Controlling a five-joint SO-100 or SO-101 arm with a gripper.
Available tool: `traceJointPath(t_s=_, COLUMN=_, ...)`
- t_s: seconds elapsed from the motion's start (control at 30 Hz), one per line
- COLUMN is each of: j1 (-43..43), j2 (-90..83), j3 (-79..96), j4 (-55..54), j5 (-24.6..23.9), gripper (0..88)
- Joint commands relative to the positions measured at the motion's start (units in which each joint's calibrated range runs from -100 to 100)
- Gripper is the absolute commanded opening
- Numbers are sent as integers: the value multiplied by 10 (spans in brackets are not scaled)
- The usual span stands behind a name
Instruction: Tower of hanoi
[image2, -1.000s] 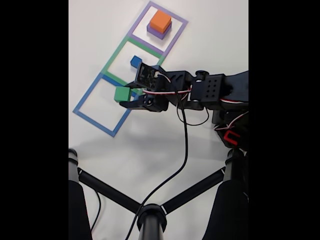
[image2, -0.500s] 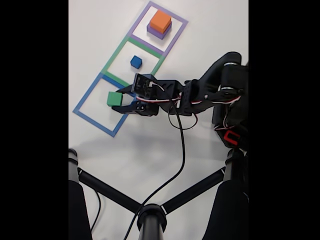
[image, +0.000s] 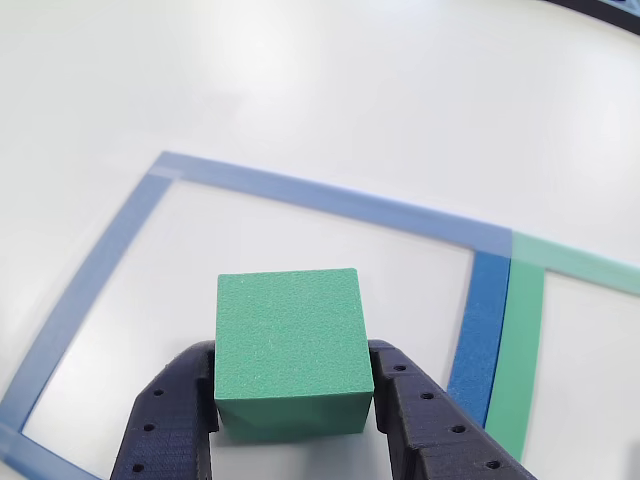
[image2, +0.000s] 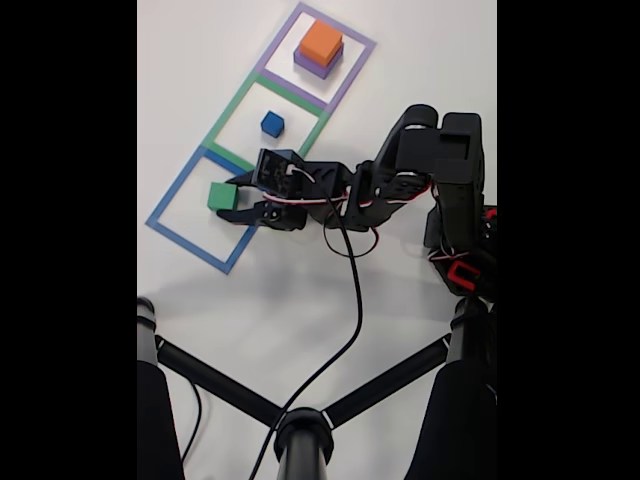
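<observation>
Green cube (image: 290, 348) — pinched by the fingers (image: 170, 425) — has moved toward 9 o'clock, now inside the blue outline (image2: 170, 197), awaiting release.

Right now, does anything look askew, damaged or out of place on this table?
Nothing stands out. The matte green cube sits between the end effector's fingers inside the flat blue square outline; the other cubes look tidy.

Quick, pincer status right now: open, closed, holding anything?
Pincer: closed on the green cube, one finger on each side, inside the blue square outline.
</observation>
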Motion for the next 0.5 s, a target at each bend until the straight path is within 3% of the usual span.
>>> traceJointPath(t_s=0.0, j1=-13, j2=9, j3=-19, j4=-39, j5=14, gripper=114)
traceJointPath(t_s=0.47, j1=-7, j2=16, j3=-20, j4=-67, j5=14, gripper=226)
